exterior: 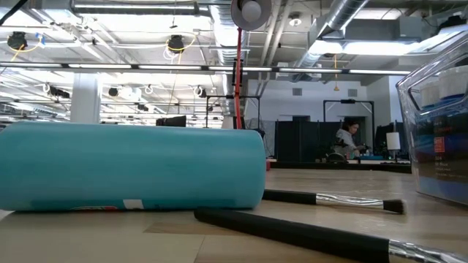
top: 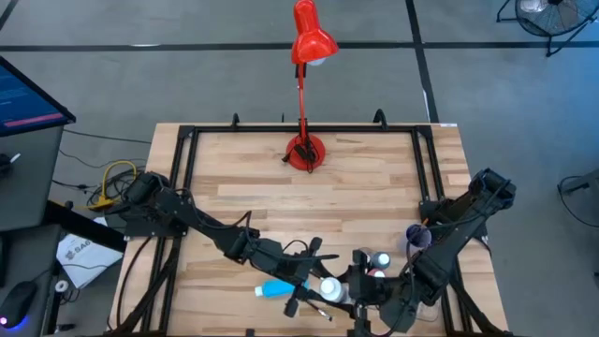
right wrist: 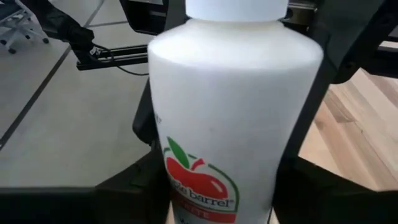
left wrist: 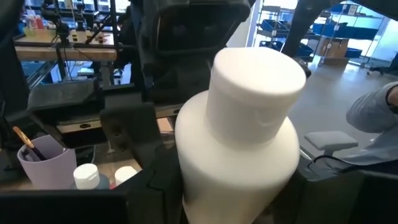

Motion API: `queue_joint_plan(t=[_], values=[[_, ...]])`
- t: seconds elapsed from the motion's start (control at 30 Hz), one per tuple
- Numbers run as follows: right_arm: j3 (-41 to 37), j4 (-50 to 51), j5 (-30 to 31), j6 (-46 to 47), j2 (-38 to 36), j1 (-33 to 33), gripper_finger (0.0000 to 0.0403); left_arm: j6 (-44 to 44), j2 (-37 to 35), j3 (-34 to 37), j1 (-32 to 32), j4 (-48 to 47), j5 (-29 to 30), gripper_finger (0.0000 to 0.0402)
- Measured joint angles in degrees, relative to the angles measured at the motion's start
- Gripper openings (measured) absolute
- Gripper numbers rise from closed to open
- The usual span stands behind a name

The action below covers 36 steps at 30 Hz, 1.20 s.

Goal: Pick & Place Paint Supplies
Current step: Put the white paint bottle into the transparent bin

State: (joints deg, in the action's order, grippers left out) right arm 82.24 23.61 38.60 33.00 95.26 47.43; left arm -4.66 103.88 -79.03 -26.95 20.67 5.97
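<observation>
Gripping smooth white round-shouldered plastic bottle (left wrist: 236, 155) | left gripper (top: 314, 285) holds it | right gripper (top: 354, 288) holds it too

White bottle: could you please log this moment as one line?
left gripper: shut on white bottle | right gripper: shut on white bottle | spot: in the air above the table

Even overhead light, blurred close white bottle (left wrist: 242, 137).

A red lamp (top: 306, 150) stands upright at the far middle of the wooden table (top: 365, 178). A lilac cup (top: 417, 237) stands near the right edge. In the low view, a clear tray (exterior: 439, 131) is at the right, and a person (exterior: 345, 139) sits far behind.
</observation>
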Motion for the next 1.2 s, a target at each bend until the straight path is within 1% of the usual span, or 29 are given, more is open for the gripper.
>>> queue_joint_plan(t=[0.07,0.13,0.2,0.27,0.37,0.43,0.57,0.77,0.87,0.93,1.0,1.2], values=[[0.00,0.12,-0.74,-0.16,0.00,-0.02,0.0186,-0.11,-0.02,-0.01,0.09,-0.33,-0.25,0.0141],[0.00,0.08,-2.10,0.11,0.00,-0.34,0.0180,-0.36,-0.02,-0.01,0.09,-0.56,-0.09,0.0141],[0.00,0.16,-5.14,0.42,-0.07,-1.29,0.0189,-0.60,-0.02,-0.01,0.18,-1.09,0.07,0.0141],[0.03,0.71,-7.68,1.22,-0.06,-2.21,0.0206,-1.01,-0.02,0.03,0.22,-1.61,-0.14,0.0141],[0.09,2.47,-8.40,2.74,0.00,-2.62,0.0218,-0.82,0.00,0.08,0.33,-2.27,-0.43,0.0142],[0.13,3.64,-7.22,3.58,0.00,-2.26,0.0207,-0.32,0.00,0.09,0.36,-2.72,-0.69,0.0149],[0.13,4.68,-4.83,4.83,0.00,-0.93,0.0159,0.08,0.00,0.08,0.38,-3.41,-0.12,0.0179],[0.00,8.21,-0.71,8.43,0.13,2.53,0.0158,-0.29,-0.45,0.05,0.25,-4.46,0.79,0.0238],[0.00,11.05,4.39,12.78,0.13,4.90,0.0158,-0.69,-1.62,0.05,0.26,-5.93,3.02,0.0259],[0.00,12.76,8.30,16.33,0.09,6.07,0.0158,-1.56,-1.79,-0.08,0.31,-6.23,5.04,0.0267],[0.00,15.08,11.08,19.68,0.02,7.31,0.0158,-1.63,-1.79,-0.02,0.33,-7.04,5.83,0.0270],[0.00,24.22,16.94,33.74,0.02,12.31,0.0158,-1.69,-1.88,0.01,0.49,-8.10,6.61,0.0262]])
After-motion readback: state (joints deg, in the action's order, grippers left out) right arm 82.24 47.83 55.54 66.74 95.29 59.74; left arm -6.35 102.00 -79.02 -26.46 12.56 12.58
